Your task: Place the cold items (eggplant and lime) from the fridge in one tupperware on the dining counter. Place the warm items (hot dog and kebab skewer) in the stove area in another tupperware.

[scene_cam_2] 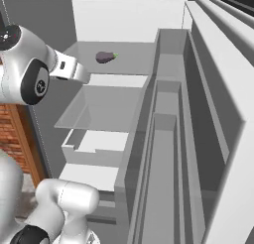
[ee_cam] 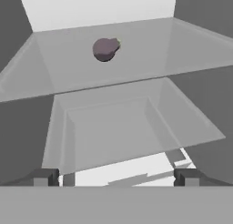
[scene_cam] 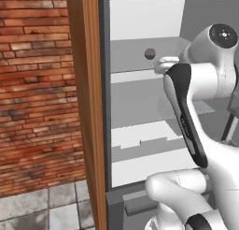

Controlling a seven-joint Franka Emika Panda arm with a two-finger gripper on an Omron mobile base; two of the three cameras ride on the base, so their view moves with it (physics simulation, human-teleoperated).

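Eggplant [ee_cam: 106,49] lies on the upper glass shelf [ee_cam: 191,50] of the open fridge, toward the back wall, stem end pointing right in the hand view. Same spot in the right base view [scene_cam_2: 105,57], and in the left base view it's a small dark blob [scene_cam: 150,53] just past the arm. No lime visible on any shelf from here.

Step in hand, as I read it: reach in for the eggplant, last of the cold items. Task already under way.

Gripper [ee_cam: 116,177] is open wide, nothing between the fingers; the two fingertips [ee_cam: 45,176] sit far apart at the bottom of the hand view.

How to do it well:
- Raise the hand to clear the shelf's front edge, since the gripper currently looks to sit about at shelf level, aimed at the lower bin [ee_cam: 109,127].
- Go in level above the glass, don't clip the edge.
- Line the fingers across the eggplant's short axis, not along its length; it's rounded and may roll if nudged.
- Close only once it's centred between the pads.

Relative to the jaws: the eggplant is well ahead and above, slightly left of the midline, well apart, no contact.
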